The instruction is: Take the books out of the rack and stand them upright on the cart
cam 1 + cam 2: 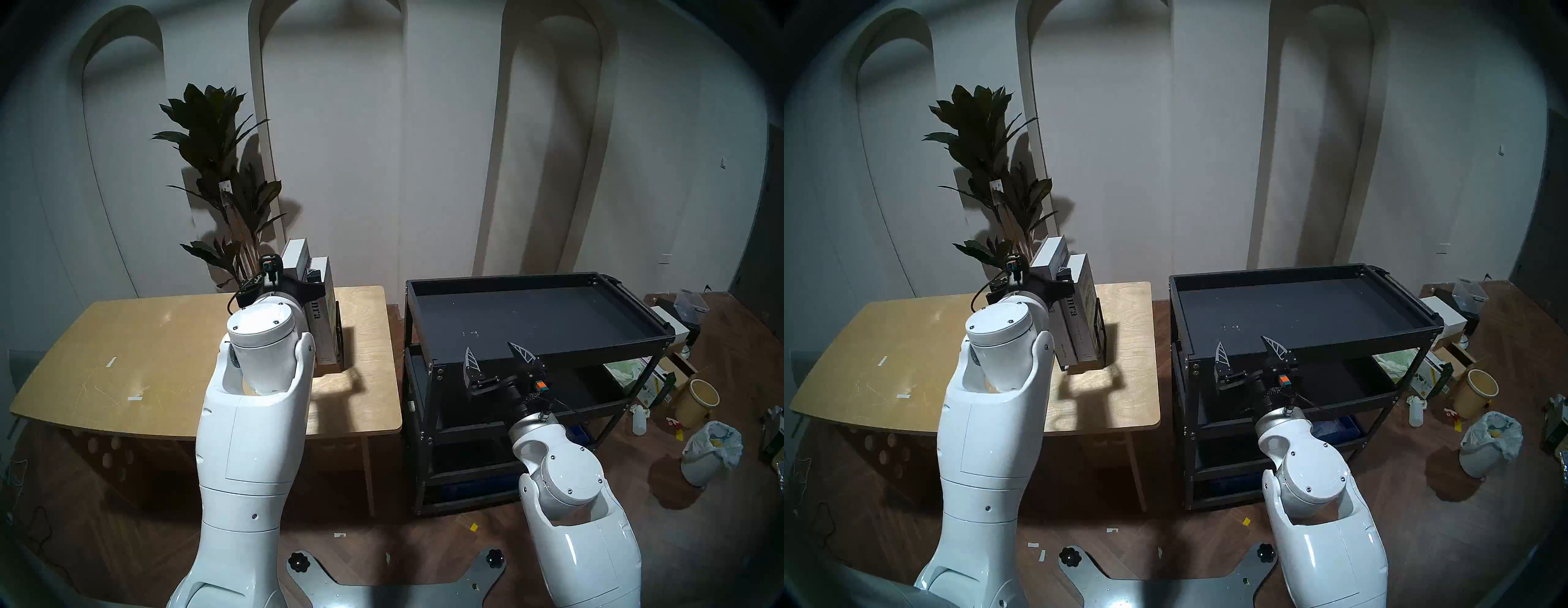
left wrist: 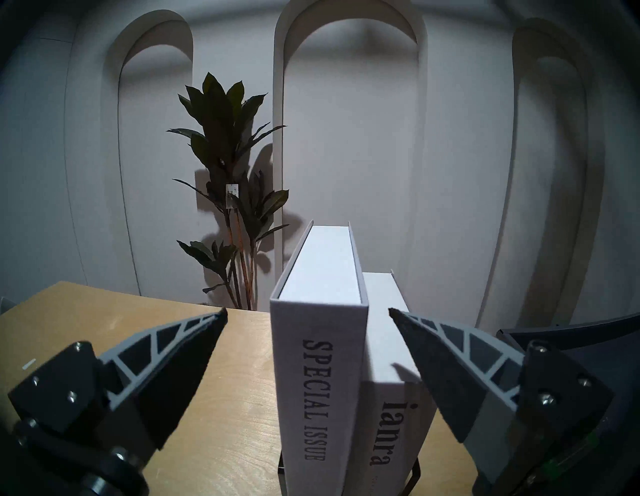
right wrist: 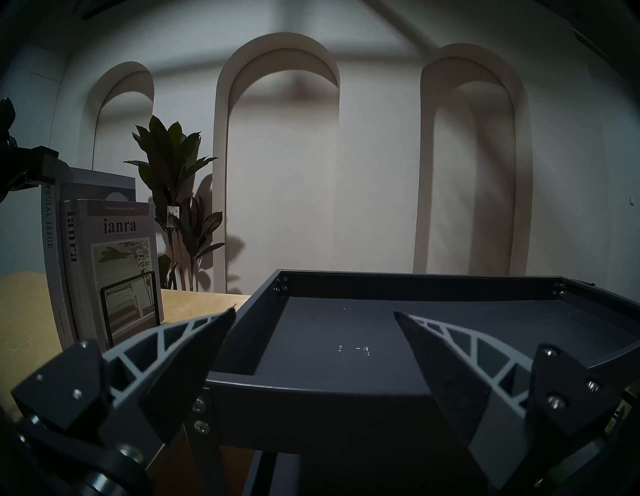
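The cart [image 1: 539,316] stands on the floor to the right of the wooden bench [image 1: 140,361], close beside it but not touching. Its top tray carries nothing, so no book has yet been transferred.

Both books stand upright in the wire rack [image 1: 1100,327] near the bench's far right corner, spines toward the robot. The taller book, marked "SPECIAL ISSUE" [image 2: 320,363], is on the left. The shorter book, marked "ianra" [image 2: 394,408], presses against its right side. The rack's end loop rises only partway up the "ianra" cover.

Step in hand: approach for the first pick. The left pincer [image 2: 308,311] is level and released, with its jaws spread wide. In the left wrist view the tips flank the taller book, the right tip over the top of the "ianra" book. No contact is evident.

The right pincer [image 1: 496,354] is also released and empty. It hovers at the near lip of the cart's top tray.

Next move, as judged: select one book, probably the taller, and centre the jaws on its spine alone. Close firmly, then draw the book clear of the wire frame. The neighbour is likely to drag or tip, since the two covers touch.
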